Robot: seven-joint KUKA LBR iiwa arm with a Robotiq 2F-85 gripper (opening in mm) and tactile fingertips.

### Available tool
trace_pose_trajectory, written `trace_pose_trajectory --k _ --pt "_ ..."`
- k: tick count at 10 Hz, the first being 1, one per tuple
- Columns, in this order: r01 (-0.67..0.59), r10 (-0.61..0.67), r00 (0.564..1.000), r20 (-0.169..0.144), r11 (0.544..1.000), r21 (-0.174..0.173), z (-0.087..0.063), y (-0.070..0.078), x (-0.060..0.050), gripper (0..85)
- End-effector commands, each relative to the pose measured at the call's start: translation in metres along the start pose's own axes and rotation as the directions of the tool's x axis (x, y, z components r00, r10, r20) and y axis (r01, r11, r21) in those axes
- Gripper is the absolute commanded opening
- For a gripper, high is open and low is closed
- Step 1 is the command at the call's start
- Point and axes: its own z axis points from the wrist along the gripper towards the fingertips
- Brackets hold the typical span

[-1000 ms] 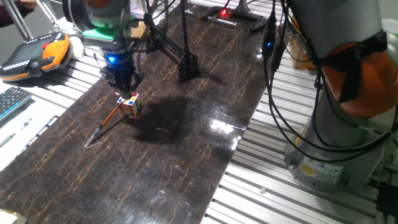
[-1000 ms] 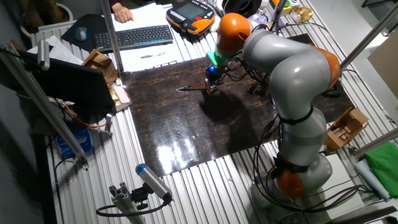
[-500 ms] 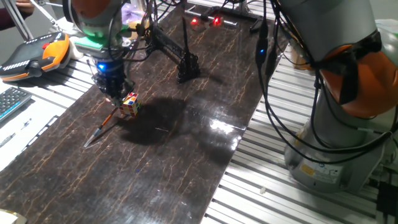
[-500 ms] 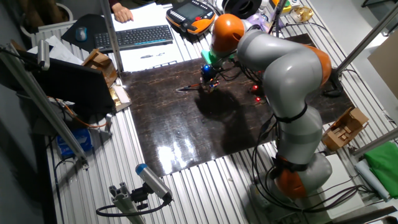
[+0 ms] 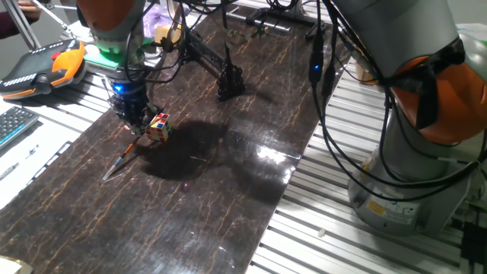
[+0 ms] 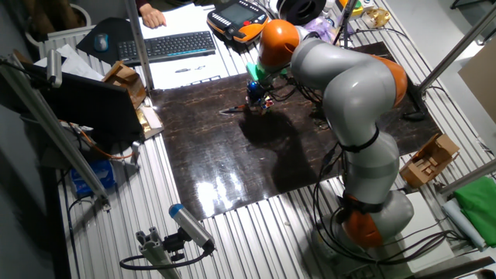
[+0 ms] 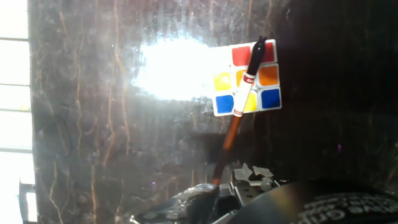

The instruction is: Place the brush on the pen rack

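brush (image 5: 128, 151) on mat, leaning on cube (image 5: 159, 127) | gripper (image 5: 134, 122) low beside cube, grip unclear | rack (image 5: 217, 70) well beyond cube, bare | pick and place pending

Gripper (image 5: 134, 122) jaws too small to judge, brush (image 7: 239, 112) lower end hidden behind a finger (image 7: 193, 202), glare washing out puzzle cube (image 7: 246, 79) edge
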Motion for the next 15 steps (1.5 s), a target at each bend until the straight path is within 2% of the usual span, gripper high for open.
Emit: trace_pose_trajectory --k 1,4,6,7,8,10,11,12,14,15 --pt "0.000 0.000 1.000 -0.001 1.000 0.000 0.0015 0.0006 -0.0001 0.7" --pt "0.058 -0.059 0.998 0.012 0.998 0.016 0.0012 0.0001 -0.0007 0.7" --pt "0.111 -0.111 0.993 0.033 0.994 -0.008 0.0012 0.0001 -0.0007 0.7" --pt "0.115 -0.114 0.993 0.037 0.993 -0.005 0.0012 0.0001 -0.0007 0.7" --pt "0.078 -0.078 0.996 0.032 0.997 0.004 0.0012 0.0001 -0.0007 0.7" --pt "0.016 -0.017 0.998 0.052 1.000 0.019 0.0012 0.0001 -0.0007 0.7" --pt "0.025 -0.026 0.999 0.037 0.999 0.030 0.0023 0.0007 -0.0004 0.7" --pt "0.031 -0.031 0.999 0.012 0.999 0.018 0.0029 0.0013 -0.0006 1.0" --pt "0.020 -0.020 1.000 0.006 1.000 0.000 0.0038 0.0058 0.0026 21.0" --pt "-0.004 0.004 1.000 0.008 1.000 -0.001 0.0049 0.0091 0.0063 36.0"
